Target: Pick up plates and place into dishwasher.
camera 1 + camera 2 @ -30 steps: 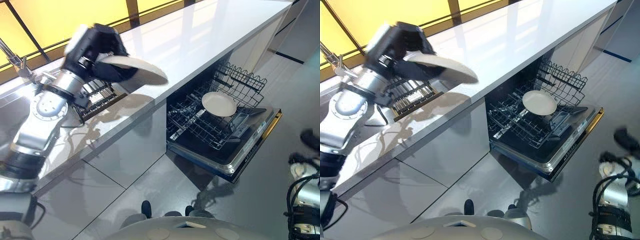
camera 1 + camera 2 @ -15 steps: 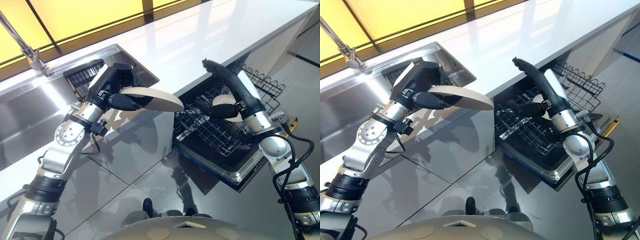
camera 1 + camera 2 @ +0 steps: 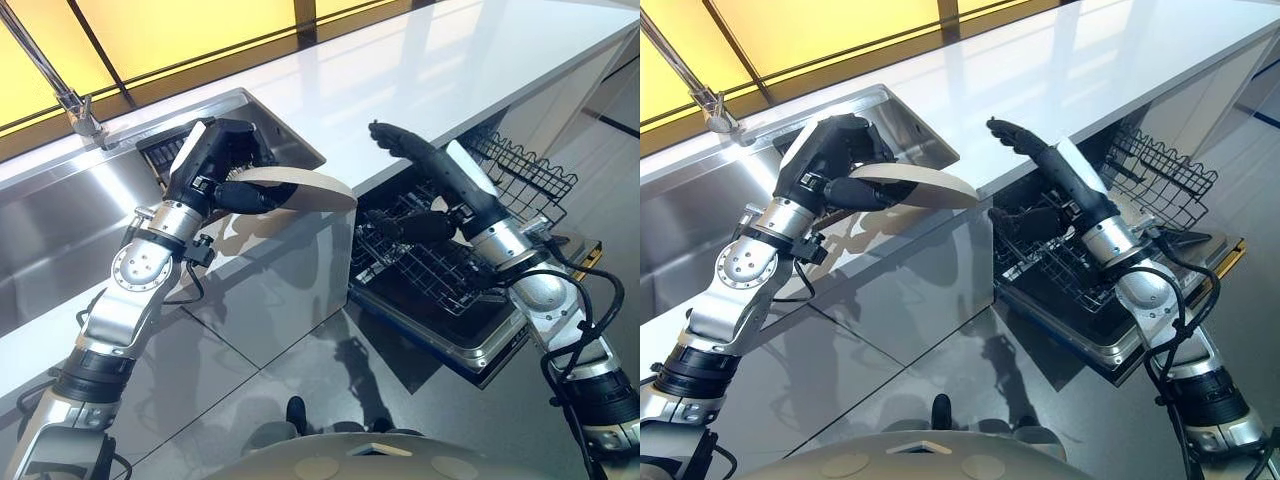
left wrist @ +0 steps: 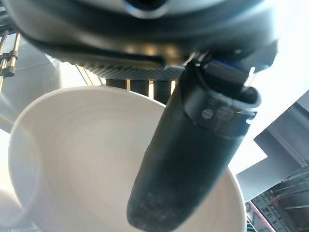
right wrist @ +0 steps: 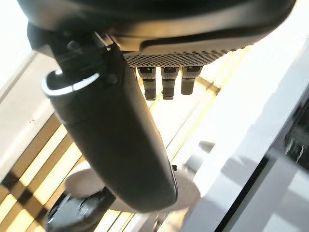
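White plate (image 3: 300, 188) is clamped in the left robot hand (image 3: 222, 170) over the counter (image 3: 420, 70) edge; the right robot hand (image 3: 420, 165) is held open above the dishwasher rack (image 3: 420, 265).

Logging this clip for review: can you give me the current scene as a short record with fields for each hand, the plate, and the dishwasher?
left hand: shut on the plate, thumb across its upper face
plate: cream, held steeply tilted over the counter edge, beside the sink
right hand: open, fingers extended, raised above the dishwasher
dishwasher: door down, lower rack pulled out
counter: white
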{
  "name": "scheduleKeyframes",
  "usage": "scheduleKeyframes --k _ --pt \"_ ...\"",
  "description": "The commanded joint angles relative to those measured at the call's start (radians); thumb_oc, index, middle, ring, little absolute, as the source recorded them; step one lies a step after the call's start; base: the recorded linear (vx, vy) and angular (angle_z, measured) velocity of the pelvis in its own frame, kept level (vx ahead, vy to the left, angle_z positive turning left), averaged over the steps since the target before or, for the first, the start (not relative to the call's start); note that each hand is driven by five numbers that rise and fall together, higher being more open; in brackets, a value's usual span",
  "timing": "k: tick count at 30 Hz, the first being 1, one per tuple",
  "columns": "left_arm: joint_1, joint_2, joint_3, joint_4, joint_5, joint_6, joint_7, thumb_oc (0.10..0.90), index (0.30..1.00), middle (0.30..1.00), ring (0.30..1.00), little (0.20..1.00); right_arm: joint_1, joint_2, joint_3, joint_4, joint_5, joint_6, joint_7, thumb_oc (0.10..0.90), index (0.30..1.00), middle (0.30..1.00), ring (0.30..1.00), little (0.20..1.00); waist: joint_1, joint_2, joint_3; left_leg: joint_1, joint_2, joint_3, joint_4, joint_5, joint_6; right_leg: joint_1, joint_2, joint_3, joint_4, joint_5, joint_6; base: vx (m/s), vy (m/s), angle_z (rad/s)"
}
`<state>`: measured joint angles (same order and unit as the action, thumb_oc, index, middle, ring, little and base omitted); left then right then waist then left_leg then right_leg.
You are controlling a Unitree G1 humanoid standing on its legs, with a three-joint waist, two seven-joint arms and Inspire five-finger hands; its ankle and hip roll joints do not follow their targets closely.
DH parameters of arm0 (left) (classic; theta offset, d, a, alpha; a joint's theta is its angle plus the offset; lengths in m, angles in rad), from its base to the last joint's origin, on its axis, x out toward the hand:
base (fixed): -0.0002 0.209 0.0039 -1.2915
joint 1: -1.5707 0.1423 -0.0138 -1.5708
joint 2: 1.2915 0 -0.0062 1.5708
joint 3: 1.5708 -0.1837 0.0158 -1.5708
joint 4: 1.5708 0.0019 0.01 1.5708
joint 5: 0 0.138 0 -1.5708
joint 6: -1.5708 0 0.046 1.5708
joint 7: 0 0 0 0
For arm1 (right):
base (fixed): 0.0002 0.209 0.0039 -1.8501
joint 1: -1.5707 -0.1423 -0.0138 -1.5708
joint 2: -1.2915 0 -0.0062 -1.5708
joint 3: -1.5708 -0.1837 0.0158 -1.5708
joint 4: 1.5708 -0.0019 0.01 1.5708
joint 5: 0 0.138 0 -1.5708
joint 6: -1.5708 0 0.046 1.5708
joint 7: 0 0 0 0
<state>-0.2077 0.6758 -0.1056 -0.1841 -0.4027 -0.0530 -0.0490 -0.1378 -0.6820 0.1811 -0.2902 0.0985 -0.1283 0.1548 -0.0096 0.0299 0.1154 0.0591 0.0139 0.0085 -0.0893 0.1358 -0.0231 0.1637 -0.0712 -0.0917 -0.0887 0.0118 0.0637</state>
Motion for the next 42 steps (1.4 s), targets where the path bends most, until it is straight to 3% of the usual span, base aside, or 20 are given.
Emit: scheduleKeyframes --k 1,9,15,16,17,26,36,37,38,39,42 --pt "-0.156 0.007 -0.009 0.018 0.019 -0.085 0.033 0.1 0.3 0.3 0.3 0.2 -0.156 0.066 0.045 -0.053 0.088 -0.046 -0.013 0.8 0.9 0.9 0.9 0.9 0.005 -0.024 -0.087 0.063 -0.071 0.049 0.009 -0.15 0.039 -0.06 0.051 -0.014 0.048 -0.007 0.005 0.0 0.0 0.0" --pt "-0.205 -0.057 -0.103 0.024 0.028 -0.073 0.01 0.1 0.3 0.3 0.3 0.2 -0.208 0.156 0.156 -0.009 0.107 -0.014 -0.046 0.8 0.9 0.9 0.9 0.9 0.013 -0.024 -0.082 0.066 -0.073 0.044 0.01 -0.151 0.042 -0.054 0.052 -0.02 0.048 -0.011 0.001 0.01 -0.001 0.03" --pt "-0.246 -0.104 -0.183 0.002 -0.04 -0.048 -0.044 0.1 0.3 0.3 0.3 0.2 -0.241 0.207 0.198 0.022 0.082 0.02 -0.144 0.8 0.9 0.9 0.9 0.9 0.014 -0.022 -0.08 0.071 -0.074 0.041 0.007 -0.151 0.044 -0.046 0.052 -0.026 0.044 -0.012 0.002 0.01 -0.005 0.03" --pt "-0.246 -0.11 -0.191 -0.004 -0.061 -0.039 -0.061 0.1 0.3 0.3 0.3 0.2 -0.242 0.215 0.2 0.026 0.066 0.02 -0.164 0.572 0.705 0.705 0.705 0.672 0.014 -0.022 -0.08 0.071 -0.074 0.042 0.007 -0.152 0.044 -0.045 0.052 -0.027 0.044 -0.012 0.002 0.0 0.0 0.0" --pt "-0.24 -0.119 -0.2 -0.015 -0.066 -0.031 -0.078 0.1 0.3 0.3 0.3 0.2 -0.24 0.22 0.201 0.03 0.05 0.018 -0.189 0.1 0.3 0.3 0.3 0.2 0.015 -0.021 -0.079 0.072 -0.073 0.044 0.008 -0.152 0.044 -0.045 0.052 -0.029 0.044 -0.011 0.002 0.0 0.0 0.0" --pt "-0.208 -0.056 -0.177 -0.091 -0.068 -0.027 -0.106 0.1 0.3 0.3 0.3 0.2 -0.226 0.174 0.174 0.033 0.007 0.018 -0.245 0.1 0.3 0.3 0.3 0.2 0.027 -0.016 -0.081 0.072 -0.074 0.052 0.009 -0.152 0.042 -0.038 0.047 -0.046 0.028 -0.004 0.007 0.0 0.001 0.01" --pt "-0.16 0.011 -0.064 -0.138 -0.038 -0.106 -0.086 0.1 0.3 0.3 0.3 0.2 -0.182 0.122 0.111 0.039 -0.027 0.015 -0.248 0.1 0.3 0.3 0.3 0.2 0.041 -0.018 -0.086 0.073 -0.076 0.036 0.008 -0.151 0.047 -0.037 0.039 -0.058 0.049 -0.017 0.006 0.0 0.004 0.03" --pt "-0.158 0.02 -0.049 -0.14 -0.041 -0.113 -0.078 0.171 0.361 0.361 0.361 0.271 -0.178 0.115 0.103 0.041 -0.029 0.015 -0.249 0.1 0.3 0.3 0.3 0.2 0.042 -0.018 -0.087 0.073 -0.076 0.034 0.007 -0.15 0.047 -0.037 0.039 -0.058 0.051 -0.018 0.006 0.0 0.0 0.0" --pt "-0.155 0.027 -0.033 -0.141 -0.042 -0.113 -0.062 0.734 0.844 0.844 0.844 0.834 -0.172 0.11 0.092 0.045 -0.032 0.014 -0.25 0.1 0.3 0.3 0.3 0.2 0.043 -0.018 -0.088 0.073 -0.076 0.031 0.006 -0.15 0.047 -0.038 0.039 -0.058 0.054 -0.02 0.006 0.0 0.0 0.0" --pt "-0.152 0.035 -0.016 -0.139 -0.044 -0.099 -0.05 0.8 0.9 0.9 0.9 0.9 -0.166 0.104 0.083 0.047 -0.035 0.012 -0.253 0.1 0.3 0.3 0.3 0.2 0.044 -0.018 -0.089 0.074 -0.076 0.028 0.005 -0.15 0.048 -0.038 0.038 -0.06 0.056 -0.021 0.006 -0.01 0.013 0.04" --pt "-0.128 0.053 0.03 -0.135 -0.055 -0.104 -0.056 0.8 0.9 0.9 0.9 0.9 -0.149 0.096 0.046 0.05 -0.043 0.0 -0.263 0.1 0.3 0.3 0.3 0.2 0.048 -0.016 -0.089 0.073 -0.077 0.022 0.005 -0.149 0.048 -0.038 0.037 -0.062 0.058 -0.023 0.005 -0.01 0.014 0.1"
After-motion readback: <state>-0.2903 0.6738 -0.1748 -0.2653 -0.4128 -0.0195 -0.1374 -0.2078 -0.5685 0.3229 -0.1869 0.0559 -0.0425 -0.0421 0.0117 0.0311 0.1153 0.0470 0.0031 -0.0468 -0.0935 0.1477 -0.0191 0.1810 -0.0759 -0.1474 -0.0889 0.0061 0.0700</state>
